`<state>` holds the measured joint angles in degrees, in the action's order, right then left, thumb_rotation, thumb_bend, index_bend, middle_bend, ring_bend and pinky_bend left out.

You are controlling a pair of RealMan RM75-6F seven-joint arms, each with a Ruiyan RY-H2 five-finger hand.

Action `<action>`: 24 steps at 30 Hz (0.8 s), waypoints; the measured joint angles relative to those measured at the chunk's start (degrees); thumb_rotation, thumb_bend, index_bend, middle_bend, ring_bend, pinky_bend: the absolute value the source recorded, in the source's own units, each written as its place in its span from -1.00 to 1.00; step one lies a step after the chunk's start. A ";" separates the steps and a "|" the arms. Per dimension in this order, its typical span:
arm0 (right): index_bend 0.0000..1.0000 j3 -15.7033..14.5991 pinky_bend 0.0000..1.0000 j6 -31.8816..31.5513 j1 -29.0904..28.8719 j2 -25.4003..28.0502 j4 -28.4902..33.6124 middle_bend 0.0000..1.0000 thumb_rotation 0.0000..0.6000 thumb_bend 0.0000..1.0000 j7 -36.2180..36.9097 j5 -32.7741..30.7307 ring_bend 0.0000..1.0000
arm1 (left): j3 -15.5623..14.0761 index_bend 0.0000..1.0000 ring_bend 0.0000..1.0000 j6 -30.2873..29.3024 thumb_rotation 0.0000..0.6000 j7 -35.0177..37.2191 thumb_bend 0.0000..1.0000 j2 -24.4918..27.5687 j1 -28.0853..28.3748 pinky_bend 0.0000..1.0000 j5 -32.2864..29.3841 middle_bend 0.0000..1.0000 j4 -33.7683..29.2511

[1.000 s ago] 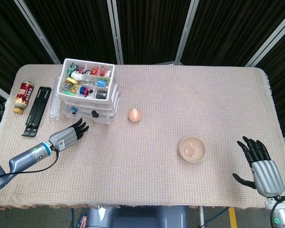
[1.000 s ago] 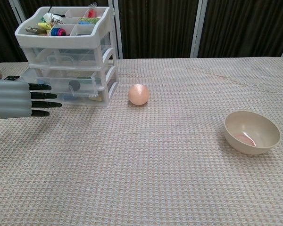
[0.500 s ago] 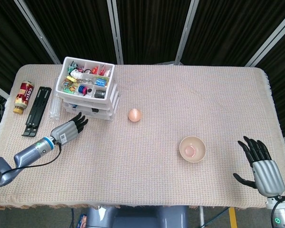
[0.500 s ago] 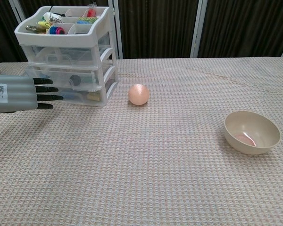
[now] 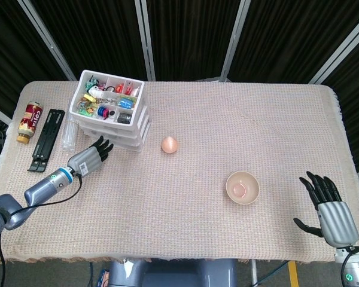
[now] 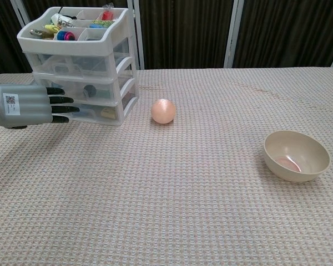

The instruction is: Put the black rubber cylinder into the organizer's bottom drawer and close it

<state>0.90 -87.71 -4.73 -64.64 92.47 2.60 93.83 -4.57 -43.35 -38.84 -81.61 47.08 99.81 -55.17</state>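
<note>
My left hand (image 6: 30, 105) is flat and holds nothing, fingers straight and a little apart, their tips against the front of the organizer (image 5: 110, 113) just ahead of it. Through the clear drawer fronts in the chest view I see a small dark round thing, which I take for the cylinder (image 6: 89, 90), just beyond my fingertips; whether it lies in the bottom drawer (image 6: 94, 113) or the one above I cannot tell for sure. That drawer now sits nearly flush with the frame, so I judge the putting-in done and the closing all but done; what is left is at most a last nudge and pulling my hand away. A second ago the drawer stood well out toward me and my hand was nearer my own side; since then I have pushed forward and the drawer has slid in. My right hand (image 5: 329, 206), far off to my right at the counter (image 5: 227, 239) edge, is open, fingers spread, and has not moved.
</note>
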 measured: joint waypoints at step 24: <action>-0.82 -0.02 -1.00 0.04 -0.01 0.10 -0.04 -1.00 1.00 -0.87 0.13 0.05 -1.00 | 0.12 -0.71 -1.00 -0.33 1.00 -2.10 -0.30 -0.03 0.00 -0.86 -2.71 -1.00 -2.24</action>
<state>0.89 -87.68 -4.74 -64.54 92.43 2.73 93.88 -4.45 -43.68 -40.95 -81.64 47.07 97.10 -57.42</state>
